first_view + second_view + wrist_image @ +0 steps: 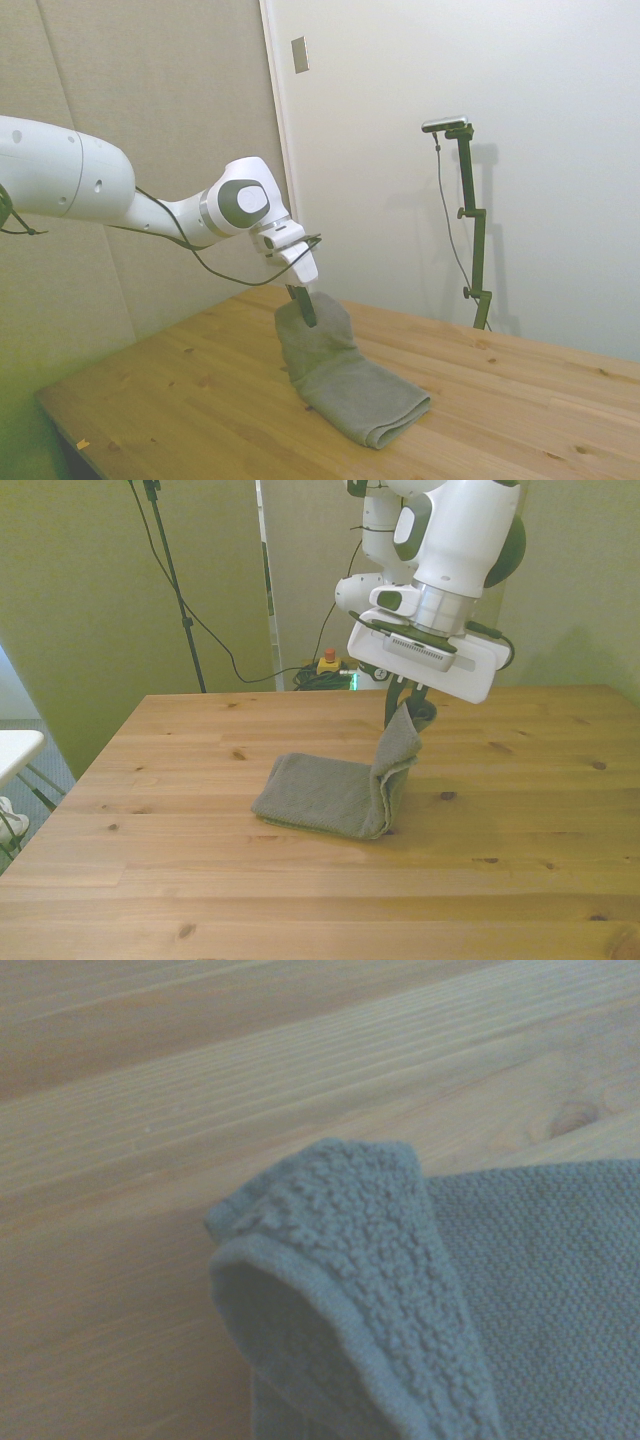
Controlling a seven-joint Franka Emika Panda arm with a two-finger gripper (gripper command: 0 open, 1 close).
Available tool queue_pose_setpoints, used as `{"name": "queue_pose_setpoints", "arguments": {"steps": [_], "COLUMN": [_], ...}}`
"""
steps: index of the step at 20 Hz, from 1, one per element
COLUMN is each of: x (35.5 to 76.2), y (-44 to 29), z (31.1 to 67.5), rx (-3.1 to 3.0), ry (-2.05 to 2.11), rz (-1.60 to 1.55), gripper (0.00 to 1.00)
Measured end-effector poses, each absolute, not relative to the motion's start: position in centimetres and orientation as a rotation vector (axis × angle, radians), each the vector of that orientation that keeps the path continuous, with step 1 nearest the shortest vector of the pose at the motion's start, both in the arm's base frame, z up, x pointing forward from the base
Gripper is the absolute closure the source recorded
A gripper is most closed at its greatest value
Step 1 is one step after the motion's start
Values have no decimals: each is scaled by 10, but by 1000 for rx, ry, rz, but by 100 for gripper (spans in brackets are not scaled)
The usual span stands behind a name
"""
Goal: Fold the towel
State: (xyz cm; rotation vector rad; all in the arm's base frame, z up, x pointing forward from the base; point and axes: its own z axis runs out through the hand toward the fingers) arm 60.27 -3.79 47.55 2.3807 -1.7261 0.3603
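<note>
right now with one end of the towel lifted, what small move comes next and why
Probably carry the end effector toward the front view's left, over the flat part. It is shut on one end of the towel, held up off the table, while the rest lies flat; laying the raised end across would make the fold.

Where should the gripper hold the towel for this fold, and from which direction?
Probably the raised end the gripper already pinches, taken from above. That end of the towel stands up off the table while the rest lies flat, so its thin edge sits between the fingers.
</note>
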Motion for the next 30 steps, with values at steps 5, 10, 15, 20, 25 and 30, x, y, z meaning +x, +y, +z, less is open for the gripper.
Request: {"name": "queue_pose_setpoints", "arguments": {"steps": [5,10,15,20,25,30], "x": [593,587,577,566,563,560], "y": [-69,-108,-131,-159,-176,-183], "z": [472,461,446,432,429,427], "rx": [2373,2394,2383,2385,2394,2387], "ry": [-1767,-1799,-1833,-1861,-1867,-1875], "rz": [371,361,323,302,302,303], "gripper": [100,100,0,0,0,0]}}
